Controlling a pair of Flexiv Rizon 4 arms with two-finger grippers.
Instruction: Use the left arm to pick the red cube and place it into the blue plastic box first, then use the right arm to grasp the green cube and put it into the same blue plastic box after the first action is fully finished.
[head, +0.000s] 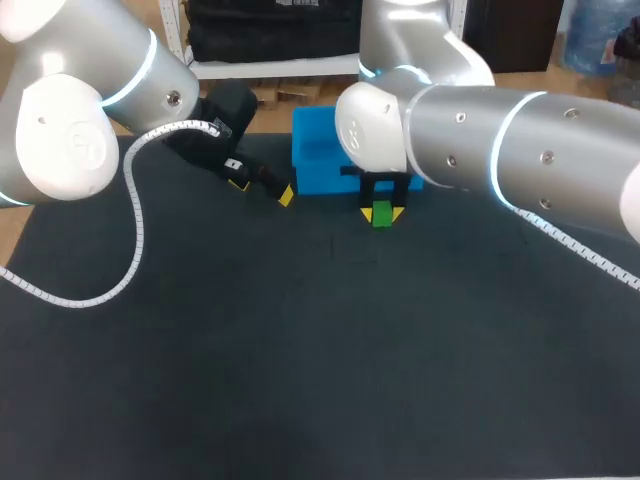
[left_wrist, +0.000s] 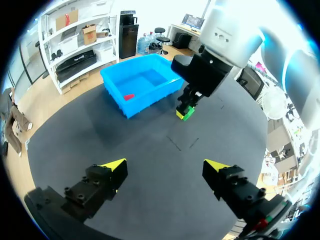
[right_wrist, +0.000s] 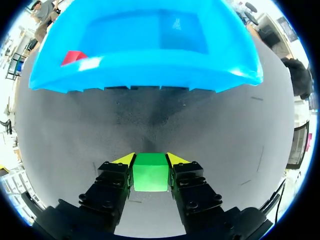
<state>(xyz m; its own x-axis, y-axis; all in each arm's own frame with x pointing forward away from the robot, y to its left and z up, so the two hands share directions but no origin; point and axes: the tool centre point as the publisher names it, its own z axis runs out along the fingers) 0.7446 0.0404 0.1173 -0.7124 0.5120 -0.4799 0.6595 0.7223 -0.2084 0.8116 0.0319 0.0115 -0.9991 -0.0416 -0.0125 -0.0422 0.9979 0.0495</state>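
Dark mat (head: 300, 380), R gripper (right_wrist: 150, 161) fingers pinching green cube (right_wrist: 150, 172) from both sides, just short of blue box (right_wrist: 150, 75), red cube (right_wrist: 73, 56) inside by a corner, L gripper (left_wrist: 165, 166) fingers spread, nothing btwn, box part-hidden behind R arm (head: 520, 150) in head view.

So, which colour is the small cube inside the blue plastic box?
The cube is red; right wrist view.
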